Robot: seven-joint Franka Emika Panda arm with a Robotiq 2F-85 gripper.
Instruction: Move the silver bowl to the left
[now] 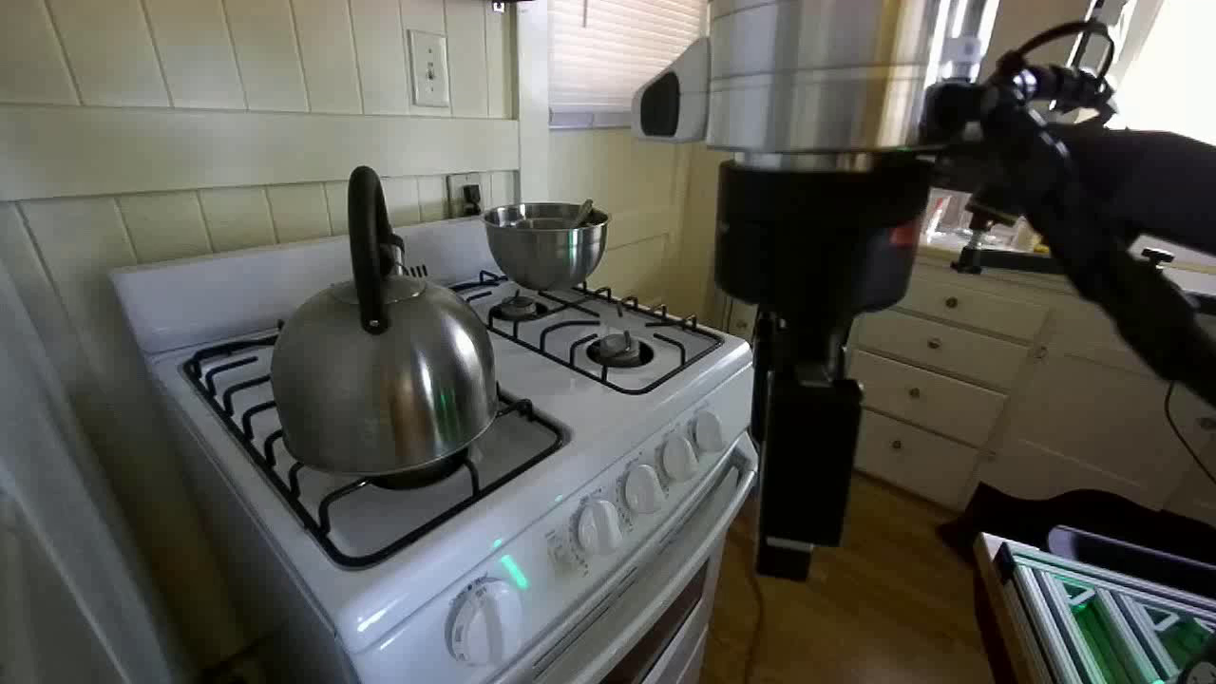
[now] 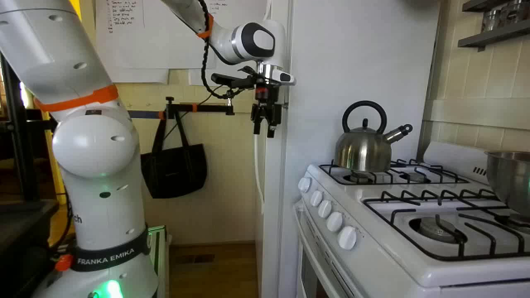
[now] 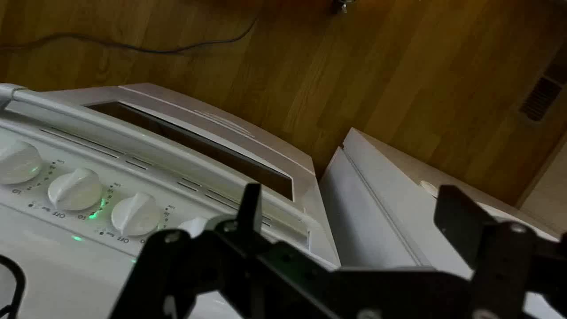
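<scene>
The silver bowl is small, round and shiny. It sits upright on the back part of the stove, over a rear burner. A utensil handle leans out of its rim. In an exterior view, the bowl is cut off by the right edge. The wrist view does not show the bowl. My gripper hangs pointing down in front of the stove, well apart from the bowl and above the floor. It also shows in an exterior view. In the wrist view, the fingers are spread with nothing between them.
A large steel kettle with a tall black handle stands on the stove, also seen in an exterior view. Raised black grates cover the burners. Control knobs and an oven handle line the stove's front. A white panel rises beside the stove.
</scene>
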